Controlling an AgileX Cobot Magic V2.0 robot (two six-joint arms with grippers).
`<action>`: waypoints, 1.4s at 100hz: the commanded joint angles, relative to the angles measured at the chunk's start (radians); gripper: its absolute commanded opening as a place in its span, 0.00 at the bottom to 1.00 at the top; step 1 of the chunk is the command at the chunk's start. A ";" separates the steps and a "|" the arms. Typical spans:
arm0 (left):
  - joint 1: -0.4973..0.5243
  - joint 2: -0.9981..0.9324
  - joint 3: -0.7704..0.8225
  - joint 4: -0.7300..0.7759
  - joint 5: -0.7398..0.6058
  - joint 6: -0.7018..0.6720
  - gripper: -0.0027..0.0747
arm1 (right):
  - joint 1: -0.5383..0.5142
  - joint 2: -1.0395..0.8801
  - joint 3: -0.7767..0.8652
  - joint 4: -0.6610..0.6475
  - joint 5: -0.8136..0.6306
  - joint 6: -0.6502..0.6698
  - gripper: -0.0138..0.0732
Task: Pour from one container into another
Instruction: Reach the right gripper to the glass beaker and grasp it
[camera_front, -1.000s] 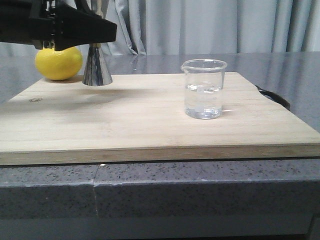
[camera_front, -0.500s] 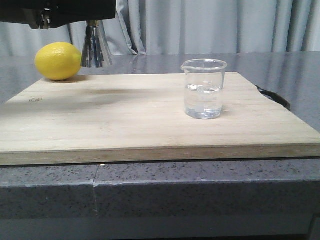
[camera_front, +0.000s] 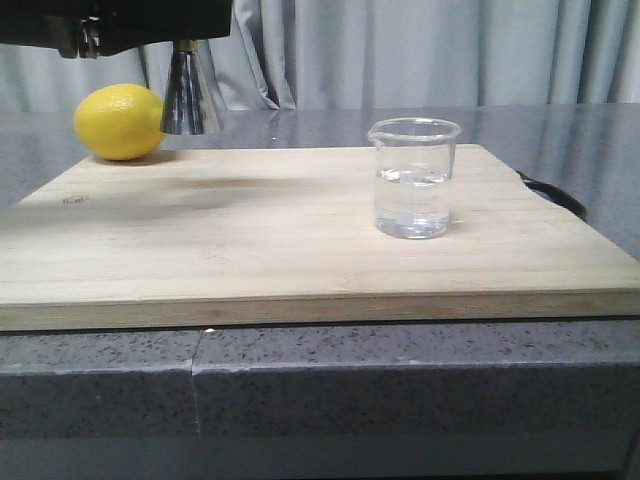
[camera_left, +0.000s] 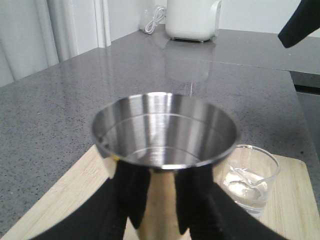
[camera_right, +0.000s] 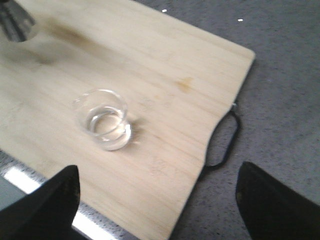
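My left gripper (camera_front: 185, 38) is shut on the steel hourglass jigger (camera_front: 191, 100) and holds it upright in the air above the board's far left corner. In the left wrist view its black fingers (camera_left: 137, 200) clasp the narrow waist of the jigger (camera_left: 165, 135), whose open upper cup looks dry. The clear glass beaker (camera_front: 413, 178), with some clear liquid in it, stands on the right half of the wooden cutting board (camera_front: 250, 250). My right gripper (camera_right: 157, 197) hangs open above the board's near right part, beside the beaker (camera_right: 104, 119) and not touching it.
A yellow lemon (camera_front: 120, 122) lies at the board's far left corner, just beside the raised jigger. A black loop handle (camera_right: 222, 140) sticks out from the board's right edge. A white appliance (camera_left: 192, 19) stands far back on the grey counter (camera_front: 400, 370).
The left gripper has lifted the jigger off the board and now holds it still in the air. The beaker and the lemon stay where they were.
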 joint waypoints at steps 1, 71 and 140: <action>-0.010 -0.043 -0.030 -0.098 0.087 -0.012 0.30 | 0.060 0.025 -0.057 0.003 -0.004 -0.015 0.82; -0.010 -0.043 -0.030 -0.098 0.085 -0.012 0.30 | 0.179 0.044 0.372 0.109 -0.741 -0.028 0.82; -0.010 -0.043 -0.030 -0.098 0.084 -0.012 0.30 | 0.278 0.293 0.662 0.112 -1.644 0.014 0.82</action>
